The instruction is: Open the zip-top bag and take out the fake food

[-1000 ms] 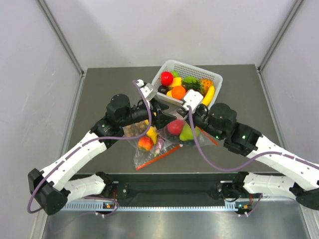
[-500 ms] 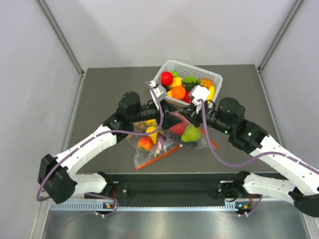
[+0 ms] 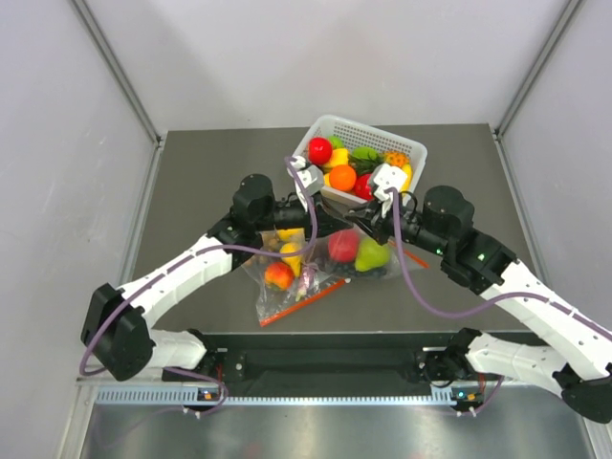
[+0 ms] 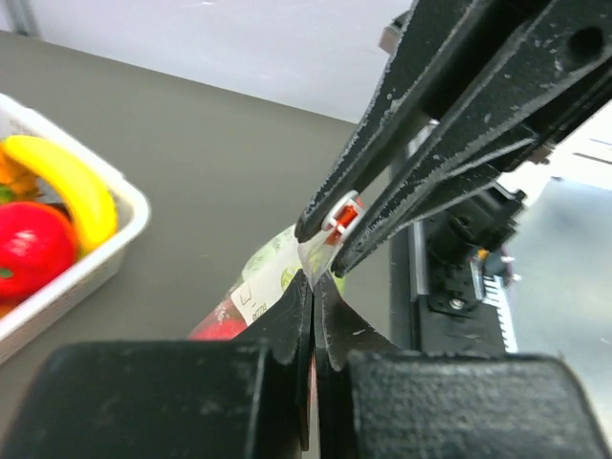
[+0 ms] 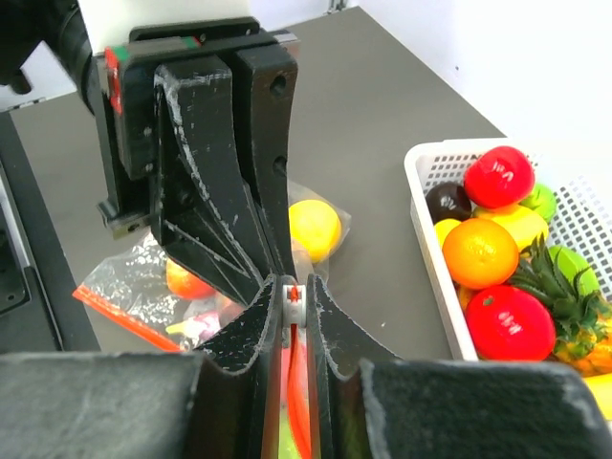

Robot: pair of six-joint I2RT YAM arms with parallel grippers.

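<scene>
The zip-top bag (image 3: pixel 359 256) hangs lifted between both grippers at the table's middle, its fake food inside: a red apple (image 3: pixel 342 246) and a light-green pear (image 3: pixel 371 255). My left gripper (image 3: pixel 335 229) is shut on the bag's clear top edge (image 4: pixel 316 256). Facing it tip to tip, my right gripper (image 3: pixel 356 224) is shut on the white zip slider (image 5: pixel 295 299), with the orange-red zip strip (image 5: pixel 298 402) running down between its fingers. The left wrist view shows the right gripper's fingers (image 4: pixel 449 124) pinching that slider (image 4: pixel 340 216) just above my left gripper (image 4: pixel 314 279).
A second clear bag (image 3: pixel 284 277) with a lemon (image 5: pixel 314 228) and a red-yellow apple (image 3: pixel 279 275) lies left of the held bag. Close behind the grippers stands a white basket (image 3: pixel 418 151) of fruit, its rim (image 5: pixel 426 215) near my right fingers.
My left gripper was open and has now shut on the bag's top edge. My left arm moved slightly toward the right gripper, which stayed almost in place.
</scene>
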